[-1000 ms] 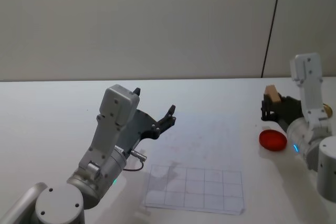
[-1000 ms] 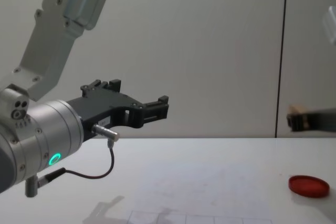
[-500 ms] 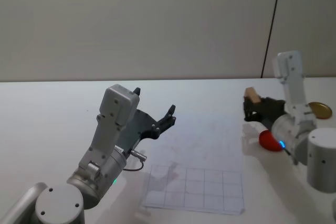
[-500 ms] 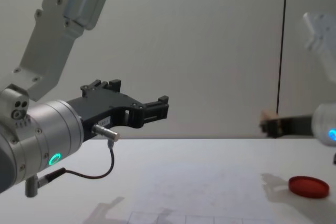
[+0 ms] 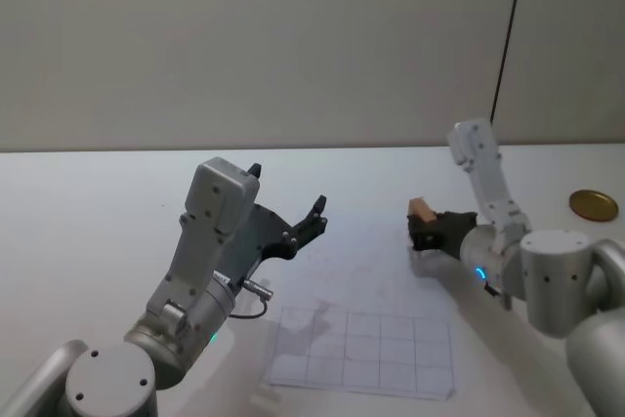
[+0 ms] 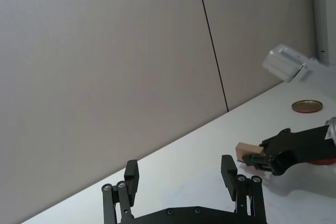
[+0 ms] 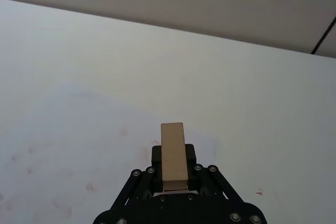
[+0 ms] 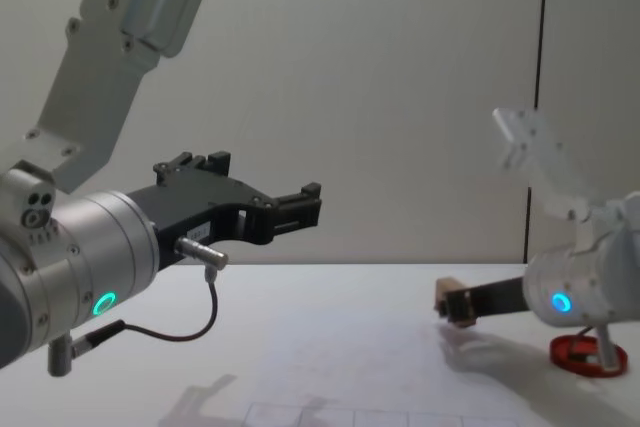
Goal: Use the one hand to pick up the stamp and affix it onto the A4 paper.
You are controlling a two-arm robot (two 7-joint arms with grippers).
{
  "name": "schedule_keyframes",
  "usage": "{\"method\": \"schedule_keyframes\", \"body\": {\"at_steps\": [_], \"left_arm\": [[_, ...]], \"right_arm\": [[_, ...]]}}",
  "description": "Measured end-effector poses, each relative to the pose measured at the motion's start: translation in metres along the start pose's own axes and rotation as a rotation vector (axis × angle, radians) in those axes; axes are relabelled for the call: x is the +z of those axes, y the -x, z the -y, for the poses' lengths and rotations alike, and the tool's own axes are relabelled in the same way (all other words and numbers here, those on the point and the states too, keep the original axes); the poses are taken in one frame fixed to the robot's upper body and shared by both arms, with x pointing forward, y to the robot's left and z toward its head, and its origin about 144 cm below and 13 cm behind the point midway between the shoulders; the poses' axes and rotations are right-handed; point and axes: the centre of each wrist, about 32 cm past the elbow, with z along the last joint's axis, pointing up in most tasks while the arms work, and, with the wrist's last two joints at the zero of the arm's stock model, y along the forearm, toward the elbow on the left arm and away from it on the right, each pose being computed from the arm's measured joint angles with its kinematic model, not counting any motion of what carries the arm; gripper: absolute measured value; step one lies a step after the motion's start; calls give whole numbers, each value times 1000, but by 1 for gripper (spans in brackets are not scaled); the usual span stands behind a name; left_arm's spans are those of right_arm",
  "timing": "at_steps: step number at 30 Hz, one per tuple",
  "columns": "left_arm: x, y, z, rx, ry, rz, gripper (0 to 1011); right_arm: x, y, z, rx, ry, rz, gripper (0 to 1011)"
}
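The pale wooden stamp (image 5: 422,208) is gripped in my right gripper (image 5: 427,231), the black one on the arm with the blue ring. It hangs just above the far right part of the white A4 paper (image 5: 371,310). In the right wrist view the stamp (image 7: 174,153) sticks out between the jaws of the right gripper (image 7: 173,182), with the A4 paper (image 7: 79,145) below it. From the chest the stamp (image 8: 450,299) is low over the sheet. My left gripper (image 5: 293,227), on the green-ring arm, hovers open and empty over the paper's left side.
A round red ink pad (image 8: 578,355) lies on the table at the right, partly behind my right arm. A gold lid (image 5: 593,205) rests at the far right. The paper's near edge carries a printed grid (image 5: 361,349). A grey wall stands behind the table.
My right arm has swung left and down with the stamp, from above the red ink pad to over the paper's right side. The left arm has not moved.
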Motion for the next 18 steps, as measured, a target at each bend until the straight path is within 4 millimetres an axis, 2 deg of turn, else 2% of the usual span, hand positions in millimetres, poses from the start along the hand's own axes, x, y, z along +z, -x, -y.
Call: {"method": "schedule_keyframes", "body": {"at_steps": [7,18], "left_arm": [[0,0,0,0,0,0,993],[0,0,0,0,0,0,993]], "right_arm": [[2,0,-21,18,59,0,221],[10,-1,-32,32,96,0,221]]}}
